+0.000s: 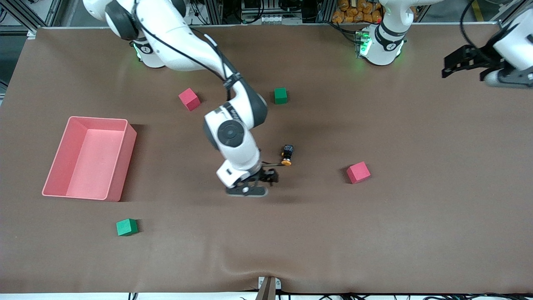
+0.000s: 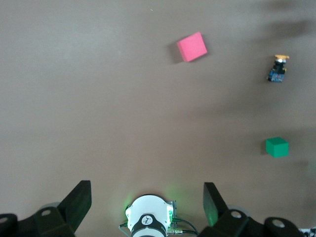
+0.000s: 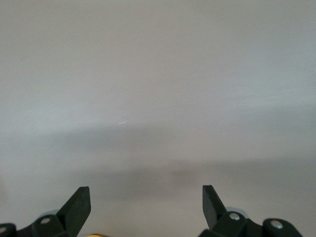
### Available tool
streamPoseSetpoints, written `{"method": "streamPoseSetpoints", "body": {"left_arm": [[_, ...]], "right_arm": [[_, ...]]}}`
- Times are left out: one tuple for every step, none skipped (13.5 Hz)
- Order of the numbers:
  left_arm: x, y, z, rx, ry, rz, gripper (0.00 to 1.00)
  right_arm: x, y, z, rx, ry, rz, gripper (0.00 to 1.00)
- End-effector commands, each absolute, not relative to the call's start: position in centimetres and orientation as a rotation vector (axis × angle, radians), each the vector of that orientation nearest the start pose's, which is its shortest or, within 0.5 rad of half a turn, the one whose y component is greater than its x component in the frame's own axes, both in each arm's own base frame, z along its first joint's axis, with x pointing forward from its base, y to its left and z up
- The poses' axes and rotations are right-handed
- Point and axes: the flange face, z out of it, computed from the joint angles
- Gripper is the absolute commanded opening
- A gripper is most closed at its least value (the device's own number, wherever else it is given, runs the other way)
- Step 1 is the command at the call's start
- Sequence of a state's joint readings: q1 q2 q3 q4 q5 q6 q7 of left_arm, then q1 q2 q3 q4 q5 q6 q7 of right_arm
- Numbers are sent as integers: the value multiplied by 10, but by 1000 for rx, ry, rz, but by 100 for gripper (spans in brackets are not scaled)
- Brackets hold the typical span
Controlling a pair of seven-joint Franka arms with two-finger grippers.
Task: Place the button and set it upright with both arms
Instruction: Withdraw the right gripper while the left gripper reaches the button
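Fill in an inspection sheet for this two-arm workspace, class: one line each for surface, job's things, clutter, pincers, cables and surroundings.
Surface: brown table cover, rumpled at the edge nearest the front camera.
Job's things: button lies on its side mid-table, orange cap toward the front camera, not upright.
Clutter: pink bin toward the right arm's end; two red cubes; two green cubes.
Pincers: right pincer open, low over the table beside the button, holding nothing; left pincer open, moving raised over the left arm's end.
Cables: black cable along the right arm; wires by the left arm's base.
Surroundings: metal framing and equipment past the bases.
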State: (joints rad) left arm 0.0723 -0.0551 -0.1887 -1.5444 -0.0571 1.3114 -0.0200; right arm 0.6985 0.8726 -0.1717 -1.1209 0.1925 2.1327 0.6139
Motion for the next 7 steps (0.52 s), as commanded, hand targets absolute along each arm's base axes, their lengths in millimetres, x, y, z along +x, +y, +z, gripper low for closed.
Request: {"method": "streamPoseSetpoints", "body": {"left_arm": [[520, -110, 610, -3150, 276, 414, 100], [522, -130, 597, -3140, 319, 451, 100], [525, -155, 583, -3128, 323, 488, 100], [527, -183, 561, -3110, 322, 554, 100], [528, -211, 535, -3091, 327, 628, 100], [529, -238, 506, -3067, 343, 702, 100], [528, -263, 482, -3045, 361, 732, 100]], "right_arm": [[675, 351, 361, -3056, 278, -39, 100], [683, 319, 386, -3052, 336, -12, 100], [685, 293, 417, -3043, 368, -9, 100], [687, 268, 452, -3047, 331, -51, 100], [690, 243, 477, -3061, 266, -108, 100], [691, 210, 498, -3031, 284, -80, 100], [685, 190, 512, -2977, 328, 8, 100]]}}
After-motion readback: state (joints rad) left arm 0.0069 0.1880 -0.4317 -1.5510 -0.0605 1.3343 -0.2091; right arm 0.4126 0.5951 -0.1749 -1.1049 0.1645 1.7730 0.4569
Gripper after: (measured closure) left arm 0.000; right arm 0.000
